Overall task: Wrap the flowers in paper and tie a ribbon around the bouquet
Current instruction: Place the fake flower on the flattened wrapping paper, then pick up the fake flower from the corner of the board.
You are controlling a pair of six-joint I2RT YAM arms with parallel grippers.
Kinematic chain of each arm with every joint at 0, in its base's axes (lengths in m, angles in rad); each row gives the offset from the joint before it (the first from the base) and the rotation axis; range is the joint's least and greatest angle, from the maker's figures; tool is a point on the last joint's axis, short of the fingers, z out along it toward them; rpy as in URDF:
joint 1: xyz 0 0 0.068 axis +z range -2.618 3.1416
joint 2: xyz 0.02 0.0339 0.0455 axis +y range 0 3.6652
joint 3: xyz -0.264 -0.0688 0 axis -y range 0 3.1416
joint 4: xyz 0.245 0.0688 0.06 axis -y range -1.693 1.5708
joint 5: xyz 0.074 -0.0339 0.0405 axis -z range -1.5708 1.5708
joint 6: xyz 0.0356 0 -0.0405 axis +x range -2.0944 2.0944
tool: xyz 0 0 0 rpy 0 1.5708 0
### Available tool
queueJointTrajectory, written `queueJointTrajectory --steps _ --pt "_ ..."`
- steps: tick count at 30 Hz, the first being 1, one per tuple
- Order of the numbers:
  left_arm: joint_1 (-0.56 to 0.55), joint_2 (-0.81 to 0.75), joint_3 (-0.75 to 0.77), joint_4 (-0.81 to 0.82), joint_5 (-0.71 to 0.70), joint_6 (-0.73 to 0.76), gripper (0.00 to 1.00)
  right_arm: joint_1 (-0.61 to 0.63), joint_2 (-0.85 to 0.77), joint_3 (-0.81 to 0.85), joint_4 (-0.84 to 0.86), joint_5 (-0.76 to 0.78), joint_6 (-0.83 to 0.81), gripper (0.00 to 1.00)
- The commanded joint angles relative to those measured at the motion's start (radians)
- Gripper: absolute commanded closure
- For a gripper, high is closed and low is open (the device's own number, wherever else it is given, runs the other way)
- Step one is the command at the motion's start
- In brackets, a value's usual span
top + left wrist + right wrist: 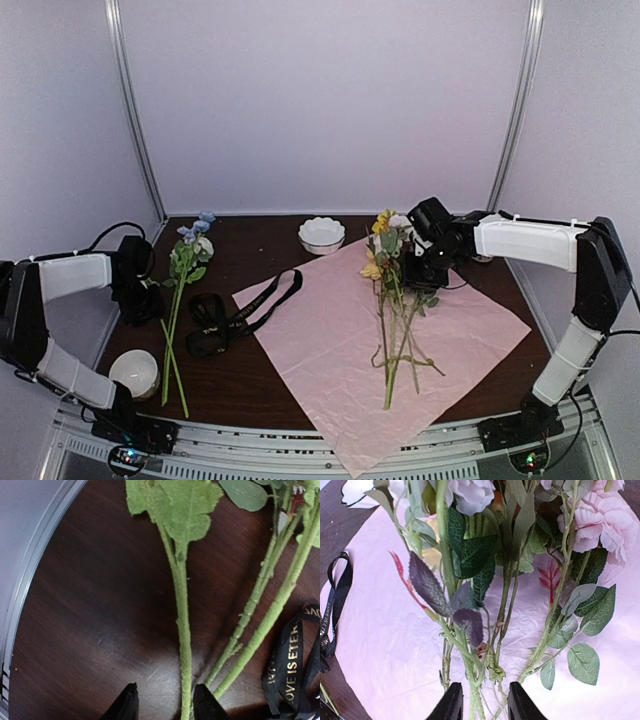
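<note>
Left gripper (165, 692): parted, astride one stem of flowers (182, 610), on dark table (90, 630); right gripper (484, 690): parted, astride bunched stems (474, 677), on pink paper (380, 630).

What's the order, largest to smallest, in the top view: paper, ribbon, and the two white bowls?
1. paper
2. ribbon
3. back bowl and front-left bowl: they look alike, and the front-left one sits nearer the camera, so no ranking.

Flowers (392, 320) lie on the paper (335, 385); ribbon (235, 315) left of it, loose stems (175, 325) farther left.
</note>
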Motion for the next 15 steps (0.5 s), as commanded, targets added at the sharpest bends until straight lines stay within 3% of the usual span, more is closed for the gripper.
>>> queueJointTrajectory --steps 1,9,11,15 --pt "0.040 0.050 -0.004 0.087 0.001 0.026 0.62 0.014 -0.053 0.030 -0.022 0.043 -0.016 0.68" --pt "0.065 0.204 0.054 0.122 0.029 0.062 0.67 0.022 -0.059 0.035 -0.029 0.034 -0.018 0.68" --pt "0.069 0.208 0.057 0.127 0.032 0.069 0.72 0.024 -0.059 0.037 -0.031 0.032 -0.018 0.68" --pt "0.076 0.204 0.059 0.128 0.049 0.073 0.72 0.025 -0.062 0.046 -0.035 0.031 -0.019 0.68"
